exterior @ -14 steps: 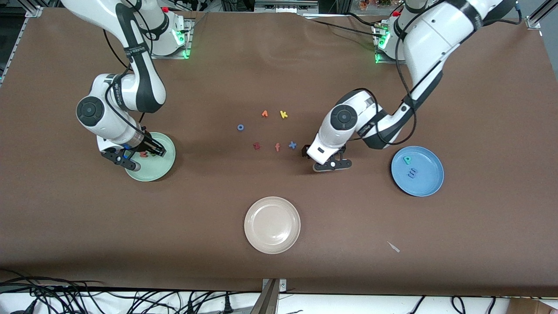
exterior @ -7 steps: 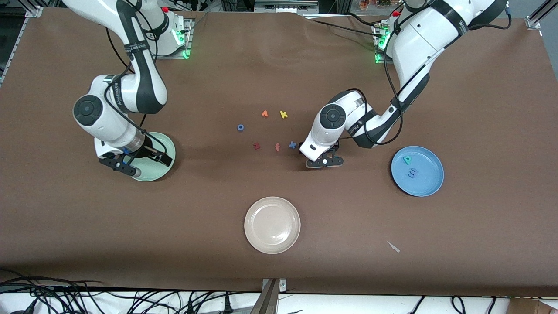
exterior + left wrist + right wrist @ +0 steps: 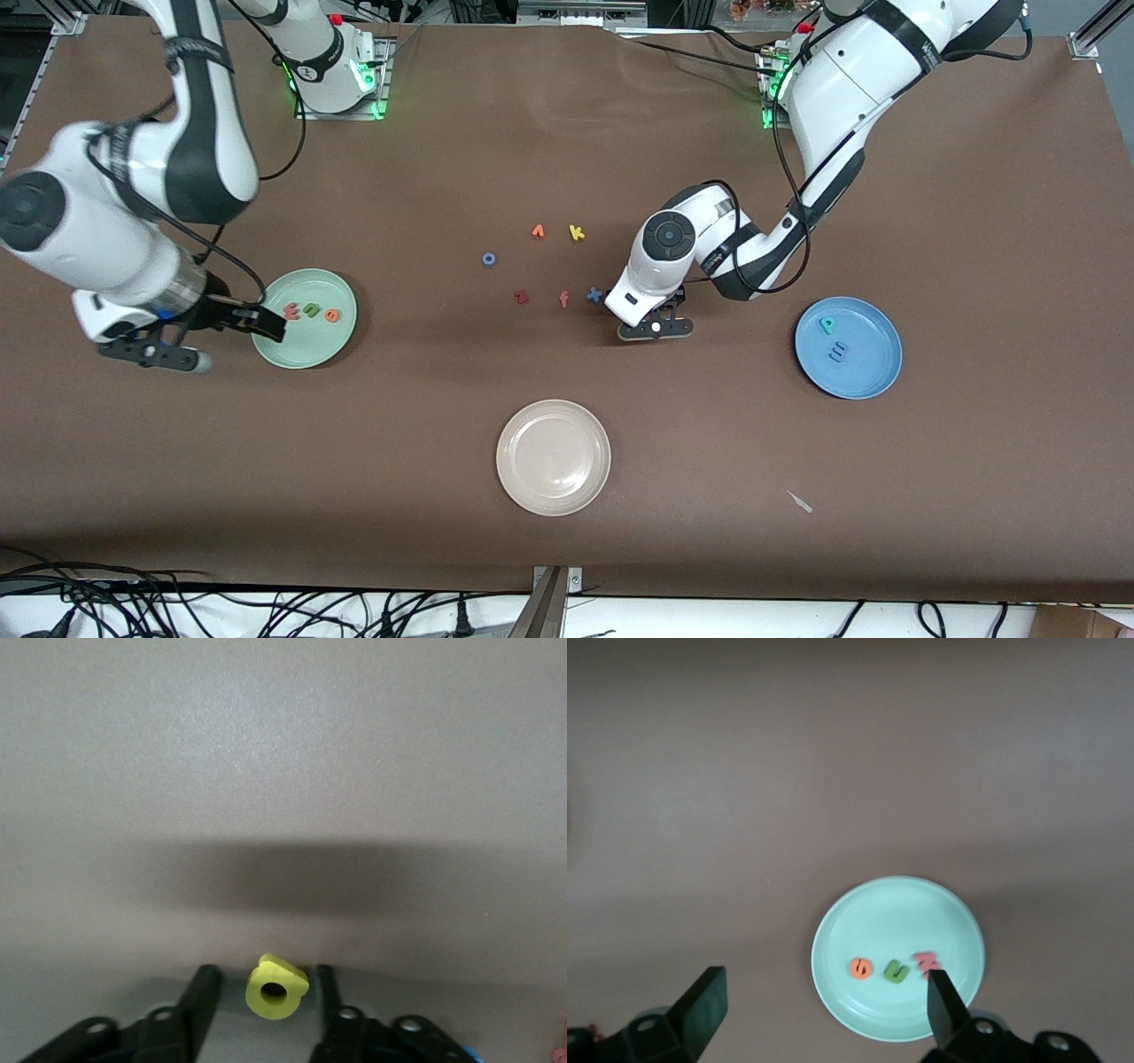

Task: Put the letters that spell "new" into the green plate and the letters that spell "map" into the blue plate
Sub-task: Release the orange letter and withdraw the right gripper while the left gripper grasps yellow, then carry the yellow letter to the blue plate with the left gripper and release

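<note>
The green plate (image 3: 306,350) holds the pinkish-red w (image 3: 293,310), the green n (image 3: 312,309) and the orange e (image 3: 332,314). My right gripper (image 3: 226,341) hangs open and empty, high over the plate's edge toward the right arm's end. Its wrist view looks down on the plate (image 3: 895,912) with the e (image 3: 858,968), n (image 3: 897,972) and w (image 3: 926,961). The blue plate (image 3: 873,372) carries the teal p (image 3: 828,325) and the blue m (image 3: 838,354). My left gripper (image 3: 656,328) is low at the table beside the blue x. The yellow a (image 3: 276,989) lies between its fingers, a narrow gap on each side.
A cream-white plate (image 3: 554,416) lies nearer the camera at mid-table. Loose letters lie in the middle: an orange one (image 3: 538,231), yellow k (image 3: 577,233), a blue ring (image 3: 488,259), dark red z (image 3: 521,297), pink f (image 3: 563,299), blue x (image 3: 594,295). A pale scrap (image 3: 800,501) lies near the front.
My right gripper opened over the green plate, then rose and pulled back toward the right arm's end. My left gripper edged toward the loose letters, its fingers narrowing round the yellow a.
</note>
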